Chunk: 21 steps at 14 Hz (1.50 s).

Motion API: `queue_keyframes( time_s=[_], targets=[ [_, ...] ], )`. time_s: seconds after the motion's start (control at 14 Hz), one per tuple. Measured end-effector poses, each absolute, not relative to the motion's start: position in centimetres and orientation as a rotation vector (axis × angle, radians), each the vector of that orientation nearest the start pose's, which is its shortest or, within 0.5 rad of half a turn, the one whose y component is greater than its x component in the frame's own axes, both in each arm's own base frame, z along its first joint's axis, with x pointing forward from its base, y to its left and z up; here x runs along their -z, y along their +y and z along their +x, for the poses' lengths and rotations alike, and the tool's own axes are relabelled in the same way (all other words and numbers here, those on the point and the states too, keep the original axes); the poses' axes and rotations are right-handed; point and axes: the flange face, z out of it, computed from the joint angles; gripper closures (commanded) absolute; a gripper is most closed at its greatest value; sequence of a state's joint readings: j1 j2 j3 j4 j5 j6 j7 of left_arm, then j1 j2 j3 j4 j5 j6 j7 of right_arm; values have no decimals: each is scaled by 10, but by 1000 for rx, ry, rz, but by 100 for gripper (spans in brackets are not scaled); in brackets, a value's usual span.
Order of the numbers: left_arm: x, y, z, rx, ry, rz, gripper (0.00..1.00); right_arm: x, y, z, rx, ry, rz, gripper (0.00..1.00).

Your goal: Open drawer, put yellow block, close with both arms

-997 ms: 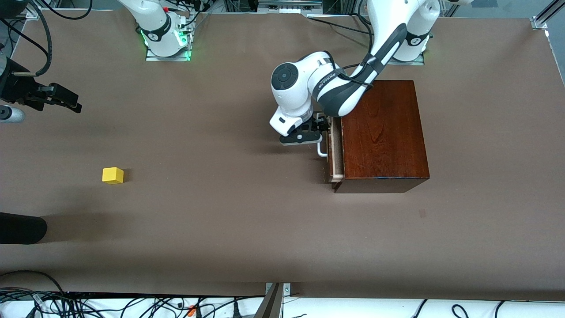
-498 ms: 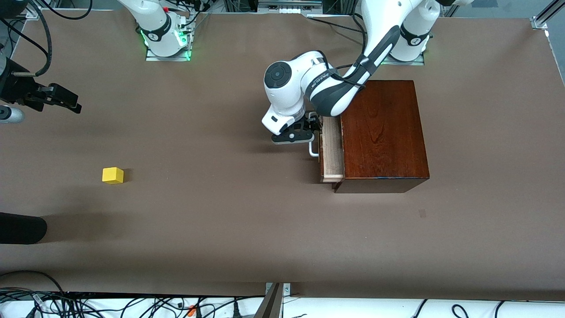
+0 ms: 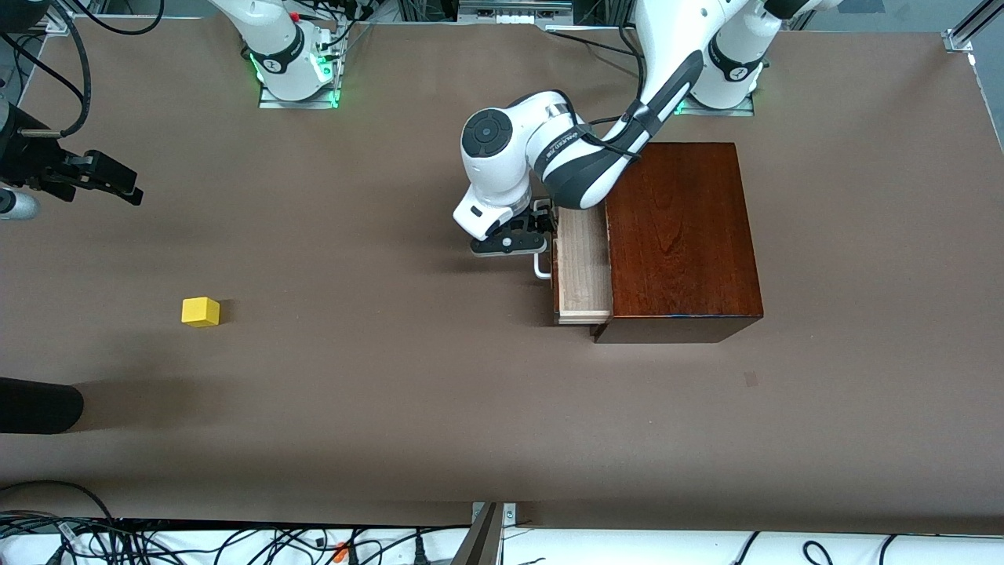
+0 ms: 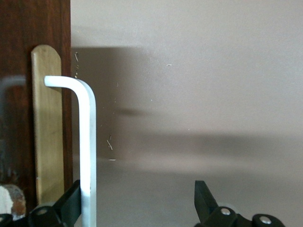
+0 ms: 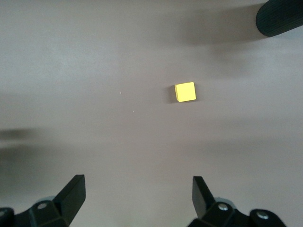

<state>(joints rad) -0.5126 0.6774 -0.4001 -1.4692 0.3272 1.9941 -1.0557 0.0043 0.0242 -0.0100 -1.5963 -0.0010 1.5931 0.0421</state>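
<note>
The drawer (image 3: pixel 582 267) stands partly pulled out of the reddish-brown box (image 3: pixel 678 235), showing its pale tray. My left gripper (image 3: pixel 540 229) is at the white handle (image 3: pixel 541 271). In the left wrist view the left gripper (image 4: pixel 137 189) is open, with one finger between the handle bar (image 4: pixel 87 142) and the dark drawer front (image 4: pixel 19 118), and the other finger well clear of the bar. The yellow block (image 3: pixel 200 311) lies on the table toward the right arm's end. My right gripper (image 3: pixel 129 187) hangs open and empty above the table; its own view (image 5: pixel 137 187) shows the block (image 5: pixel 185 91) below.
A black rounded object (image 3: pixel 39 404) lies at the table edge at the right arm's end, nearer the front camera than the block; it also shows in the right wrist view (image 5: pixel 281 16). Brown table surface (image 3: pixel 392 377) stretches between block and drawer.
My left gripper has moved toward the right arm's end of the table, and the drawer has slid farther out with it. The right gripper and the block have barely moved.
</note>
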Motion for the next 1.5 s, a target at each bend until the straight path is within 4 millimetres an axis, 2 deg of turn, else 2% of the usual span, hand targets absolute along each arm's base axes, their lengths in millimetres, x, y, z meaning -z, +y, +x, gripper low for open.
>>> queue_keyframes(
  time_s=[0.21, 0.36, 0.5, 0.64, 0.85, 1.0, 1.21, 1.28, 1.35, 1.5],
  targets=[
    [-303, -513, 486, -14, -101, -3048, 0, -600, -16, 563, -44, 84, -3186, 0],
    [-322, -510, 490, -9, -117, -3033, 0, -595, -30, 566, -52, 80, -3201, 0],
    [-365, -498, 493, -53, -145, -3002, 0, -582, -55, 572, -66, 65, -3202, 0],
    [-420, -472, 502, -101, -124, -2969, 0, -568, -74, 589, -60, 52, -3210, 0],
    [-489, -399, 536, -141, -52, -2949, 0, -546, -80, 625, -66, 31, -3224, 0],
    [-524, -328, 563, -218, 12, -2988, 0, -523, -84, 643, -102, 4, -3221, 0],
    [-553, -203, 597, -332, 24, -3052, 0, -472, -89, 666, -135, -8, -3198, 0],
    [-560, -168, 604, -339, 37, -3076, 0, -450, -91, 673, -140, -4, -3183, 0],
    [-567, -141, 607, -333, 70, -3088, 0, -426, -93, 680, -150, -6, -3176, 0],
    [-579, -103, 604, -300, 141, -3075, 0, -375, -93, 690, -156, -15, -3174, 0]
  ],
)
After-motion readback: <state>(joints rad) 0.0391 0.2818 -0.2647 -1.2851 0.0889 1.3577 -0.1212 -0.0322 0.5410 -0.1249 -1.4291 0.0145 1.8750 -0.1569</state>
